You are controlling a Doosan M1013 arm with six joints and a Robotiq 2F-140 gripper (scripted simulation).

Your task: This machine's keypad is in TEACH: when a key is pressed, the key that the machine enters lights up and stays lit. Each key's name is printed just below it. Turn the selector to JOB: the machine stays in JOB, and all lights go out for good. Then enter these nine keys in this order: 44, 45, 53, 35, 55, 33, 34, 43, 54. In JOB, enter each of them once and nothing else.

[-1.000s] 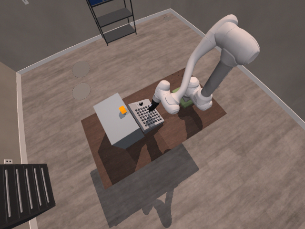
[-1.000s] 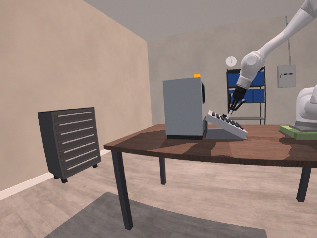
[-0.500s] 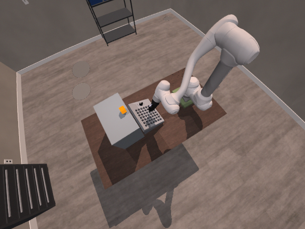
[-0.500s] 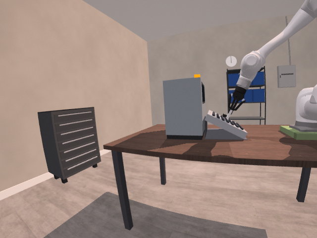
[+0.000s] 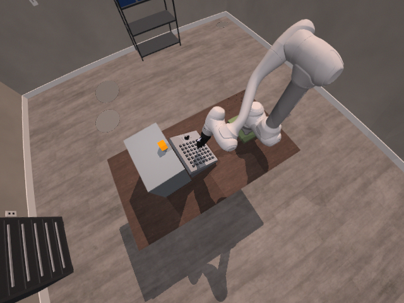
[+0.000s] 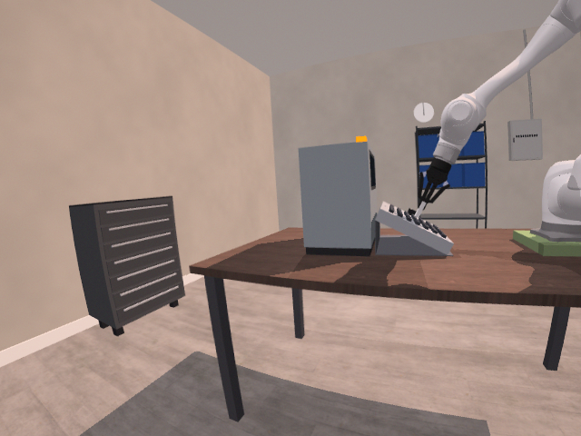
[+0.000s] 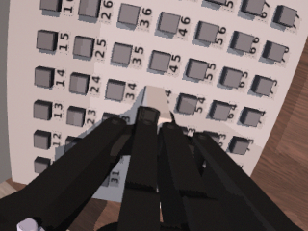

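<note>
The machine's keypad (image 5: pixel 208 161) (image 6: pixel 445 242) (image 7: pixel 26 58) is a sloped light-grey panel of dark square keys in front of the grey machine box (image 5: pixel 153 160) (image 6: pixel 335 197). No key is lit. A black selector knob (image 5: pixel 187 137) sits at the panel's top edge. My gripper (image 5: pixel 198 144) (image 6: pixel 420 209) (image 7: pixel 152 100) is shut, with a white pointed tip sticking out between the fingers. In the wrist view the tip rests at the place of key 44, right of key 34 (image 7: pixel 115 89) and below key 45 (image 7: pixel 161 60); the key itself is hidden under it.
The machine stands on a brown wooden table (image 5: pixel 228 169) (image 6: pixel 468 272). An orange block (image 5: pixel 162 144) (image 6: pixel 360 138) sits on top of the box. The arm's green base plate (image 5: pixel 246 137) (image 6: pixel 539 243) is at the table's far side. A drawer cabinet (image 6: pixel 126 258) and a shelf (image 6: pixel 450 178) stand off the table.
</note>
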